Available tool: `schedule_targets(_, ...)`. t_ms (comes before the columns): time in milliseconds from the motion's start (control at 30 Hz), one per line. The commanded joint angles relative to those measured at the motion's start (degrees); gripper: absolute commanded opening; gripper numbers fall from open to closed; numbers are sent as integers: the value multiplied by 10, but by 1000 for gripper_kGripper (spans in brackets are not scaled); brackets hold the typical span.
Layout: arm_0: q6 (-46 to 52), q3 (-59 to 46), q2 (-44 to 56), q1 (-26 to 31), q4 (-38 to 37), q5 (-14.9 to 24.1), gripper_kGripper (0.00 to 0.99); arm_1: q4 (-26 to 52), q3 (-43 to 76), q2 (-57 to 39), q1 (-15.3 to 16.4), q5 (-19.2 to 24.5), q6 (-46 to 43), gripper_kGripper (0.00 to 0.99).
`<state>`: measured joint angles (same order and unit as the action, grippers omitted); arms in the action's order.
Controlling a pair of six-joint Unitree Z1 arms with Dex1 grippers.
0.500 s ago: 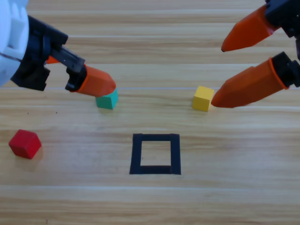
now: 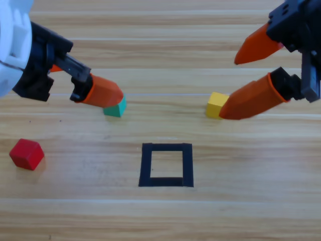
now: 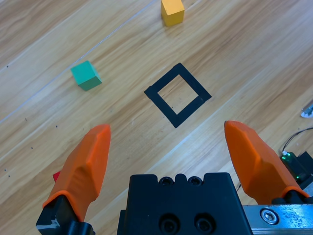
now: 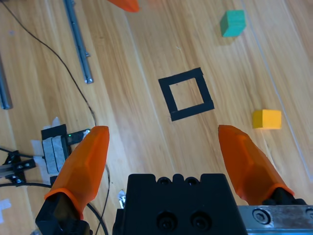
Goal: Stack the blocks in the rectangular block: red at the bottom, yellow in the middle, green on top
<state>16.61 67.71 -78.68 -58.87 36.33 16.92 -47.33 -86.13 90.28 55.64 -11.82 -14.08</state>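
Desk (image 2: 165,221): pale wood, plank seams running across the frame, surface smooth.

Tape square (image 2: 166,164): flat black outline, lower centre of the high view, nothing inside it.

Red cube (image 2: 26,153): lower left, turned slightly, well apart from the square and both arms. In the left wrist view only a sliver shows behind one jaw.

Green cube (image 2: 116,107): teal, plain faces, upper left of centre, partly covered from above by a jaw of the left tool (image 3: 173,147).

Yellow cube (image 2: 217,104): right of centre, above the square, with the lower jaw of the right tool (image 2: 226,83) overlapping its right edge in the high view; whether they touch cannot be told.

Left tool: jaws wide apart, holding nothing. Right tool: jaws wide apart, holding nothing. Jaws are orange, smooth, tapering to blunt tips, on black bodies.

Right wrist view, off the working area: two metal rods (image 4: 78,41), thin black cables (image 4: 58,58) and a small taped device (image 4: 57,144) with a green light.
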Motion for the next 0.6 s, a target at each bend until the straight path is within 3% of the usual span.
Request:
schedule_targets(33,29,-7,-5,-3,-1,14,990,-9,-1,35,-63,24,-11,983)
schedule_targets(167,51,9,-20,108,38,2,990,-14,-34,105,-141,33,-79,983)
schedule_targets(333,42,47,-82,230,130,-3,990,-94,-194,299,-207,64,-195,983)
schedule_targets(533,-40,49,-189,350,139,-60,990,-312,-568,535,-254,73,-256,982)
schedule_targets(600,-53,39,-231,366,135,-66,990,-337,-615,574,-255,108,-283,980)
